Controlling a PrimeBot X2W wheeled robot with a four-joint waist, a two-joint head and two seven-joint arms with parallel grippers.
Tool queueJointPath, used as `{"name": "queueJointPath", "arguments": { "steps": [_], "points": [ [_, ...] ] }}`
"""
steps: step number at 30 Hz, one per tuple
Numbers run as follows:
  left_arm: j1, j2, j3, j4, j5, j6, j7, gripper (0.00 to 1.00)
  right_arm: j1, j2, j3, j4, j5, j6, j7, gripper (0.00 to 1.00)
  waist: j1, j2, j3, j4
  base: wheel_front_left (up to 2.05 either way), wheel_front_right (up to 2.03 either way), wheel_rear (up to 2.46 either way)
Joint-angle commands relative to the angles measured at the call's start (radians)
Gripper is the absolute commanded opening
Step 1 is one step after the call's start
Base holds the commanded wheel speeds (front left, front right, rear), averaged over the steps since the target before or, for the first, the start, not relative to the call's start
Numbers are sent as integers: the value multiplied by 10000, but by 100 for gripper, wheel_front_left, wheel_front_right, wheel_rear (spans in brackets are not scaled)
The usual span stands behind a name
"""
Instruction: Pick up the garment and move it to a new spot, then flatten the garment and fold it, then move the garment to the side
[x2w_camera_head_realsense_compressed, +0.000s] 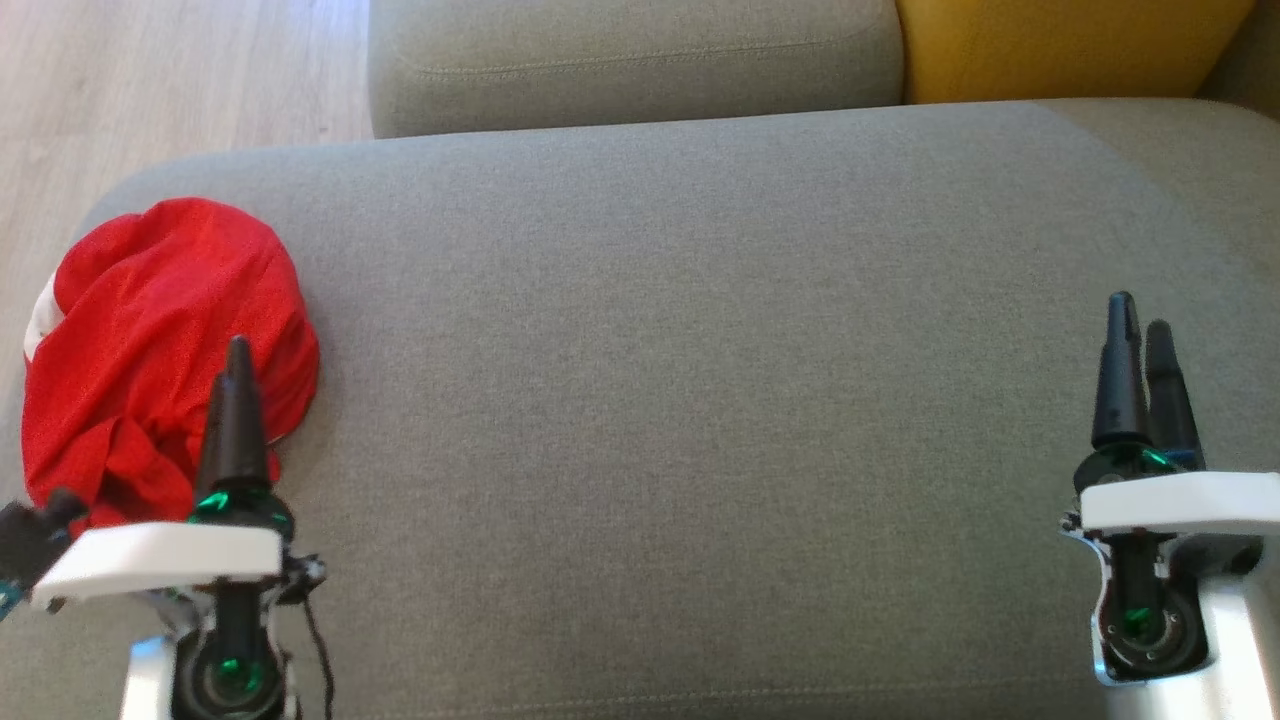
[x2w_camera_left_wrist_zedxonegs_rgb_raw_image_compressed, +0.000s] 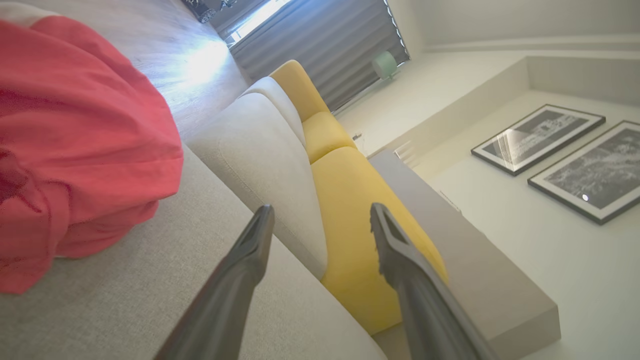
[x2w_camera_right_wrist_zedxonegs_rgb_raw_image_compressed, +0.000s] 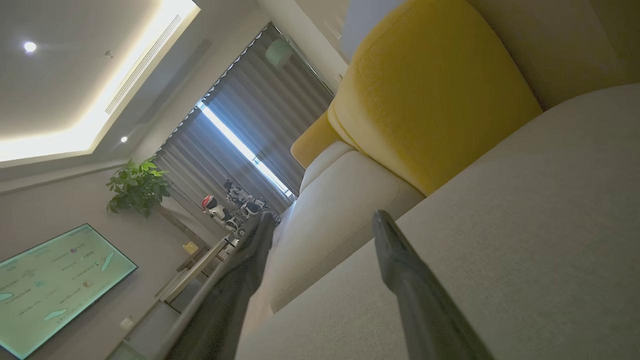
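A crumpled red fabric garment (x2w_camera_head_realsense_compressed: 160, 320) lies in a loose heap at the left end of the wide grey upholstered sofa seat (x2w_camera_head_realsense_compressed: 700, 350), close to the rounded corner of the seat, and a small white part of it shows at its outer left edge. The left gripper (x2w_camera_head_realsense_compressed: 238, 360) is at the lower left of the head view, and there one dark finger stands in front of the lower right part of the heap. In the left wrist view the two fingers of this gripper (x2w_camera_left_wrist_zedxonegs_rgb_raw_image_compressed: 321, 209) are spread apart with nothing between them, and the red garment (x2w_camera_left_wrist_zedxonegs_rgb_raw_image_compressed: 75, 140) is off to one side of them, with a strip of bare grey seat between the cloth and the nearer finger. The right gripper (x2w_camera_head_realsense_compressed: 1140, 315) is at the lower right, well apart from the garment, above the right end of the seat. Its fingers look close together from the head, but in the right wrist view this gripper (x2w_camera_right_wrist_zedxonegs_rgb_raw_image_compressed: 324, 216) has a clear gap between the fingers and holds nothing. Behind the seat are a grey back cushion (x2w_camera_head_realsense_compressed: 630, 60) and, to the right of it, a yellow cushion (x2w_camera_head_realsense_compressed: 1060, 45). Pale wooden floor (x2w_camera_head_realsense_compressed: 150, 80) shows beyond the left corner of the sofa.
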Motion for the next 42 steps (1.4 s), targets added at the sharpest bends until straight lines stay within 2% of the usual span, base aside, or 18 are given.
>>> {"name": "queueJointPath", "arguments": {
  "steps": [1,12,18,24,30,36,42],
  "points": [
    [-622,146,-77,-596,715,13,-152,100,-637,-69,225,-530,-735,22,-166,100,0,0,32,3,0,0,0],
    [-669,158,-1040,-827,3484,-1,-449,100,-673,-76,675,-658,-2839,25,-462,100,0,0,60,-40,0,0,0],
    [-727,362,-1594,-874,4842,270,-627,100,-662,-81,878,-568,-4044,26,-639,100,0,0,61,-78,0,0,0],
    [-769,748,-2262,-733,5971,793,-805,100,-669,-85,909,-488,-5188,28,-815,100,0,0,70,-91,0,0,0],
    [-897,1276,-3075,-286,7165,1752,-983,100,-648,-89,948,-233,-6300,30,-992,100,0,0,132,-108,0,0,0],
    [-1057,1581,-3760,-165,7648,2552,-1161,100,-727,-93,1040,-229,-7311,32,-1169,100,0,0,160,-115,0,0,0],
    [-1088,1752,-4188,-85,7956,3110,-1340,100,-734,-97,1193,-264,-8180,33,-1346,100,0,0,154,-128,0,0,0]
  ]
}}
